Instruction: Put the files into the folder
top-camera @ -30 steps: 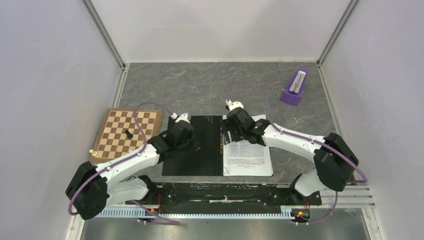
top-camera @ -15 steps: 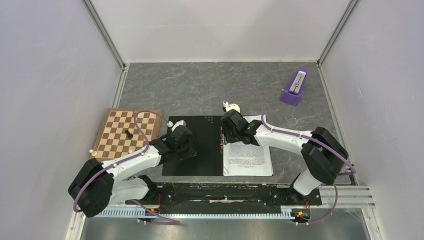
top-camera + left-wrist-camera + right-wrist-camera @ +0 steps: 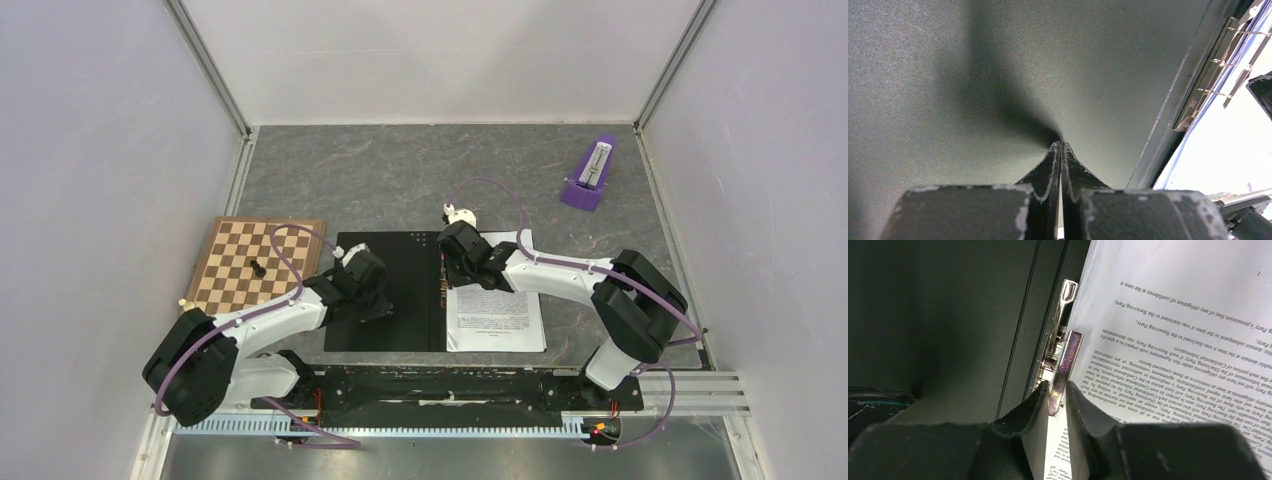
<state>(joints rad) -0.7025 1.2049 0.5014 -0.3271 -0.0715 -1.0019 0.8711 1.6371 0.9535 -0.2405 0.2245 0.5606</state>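
Observation:
The folder (image 3: 405,310) lies open and flat, black inside up, with its metal spine clip (image 3: 441,290) down the middle. The files (image 3: 497,318), white printed sheets, rest on its right half. My right gripper (image 3: 444,278) is at the spine. In the right wrist view its fingers (image 3: 1056,387) are slightly open around the raised metal lever of the clip (image 3: 1060,335), beside the files (image 3: 1173,315). My left gripper (image 3: 378,300) is shut, with its tips (image 3: 1060,145) down on the folder's bare left cover (image 3: 973,75).
A checkered chessboard (image 3: 230,250) lies left of the folder with a black piece (image 3: 258,268) on it and a white piece (image 3: 183,302) at its near corner. A purple metronome (image 3: 590,175) stands at the back right. White walls enclose the table.
My right gripper has narrowed from wide open to slightly open around the clip lever and shifted slightly left. My left arm has drawn back a little toward the near left, still shut.

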